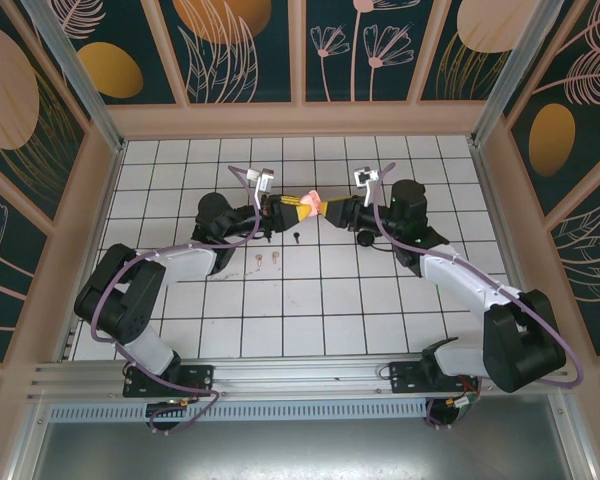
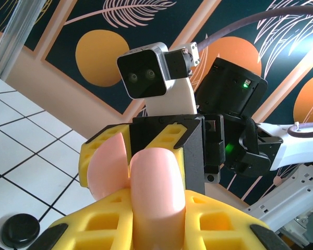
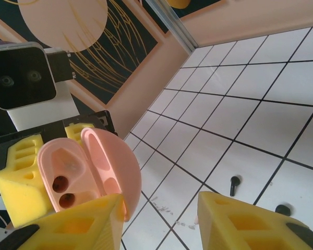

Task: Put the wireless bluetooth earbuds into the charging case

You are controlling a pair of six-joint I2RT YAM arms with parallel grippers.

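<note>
Your left claw (image 1: 290, 206) is clamped on the pink charging case (image 3: 68, 174): lid open, both wells empty. Right claw (image 3: 164, 224) is parted and holds nothing, one finger beside the lid. A black earbud (image 3: 234, 184) and a pale pair (image 1: 268, 260) lie on the tiled surface (image 1: 360, 300). Judgement: nothing inserted yet.

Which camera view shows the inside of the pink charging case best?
The right wrist view: the pink charging case faces that camera with its lid open, and both dark sockets are visible. The left wrist view shows its smooth outer shell. The top external view shows it as a small pink spot.
</note>
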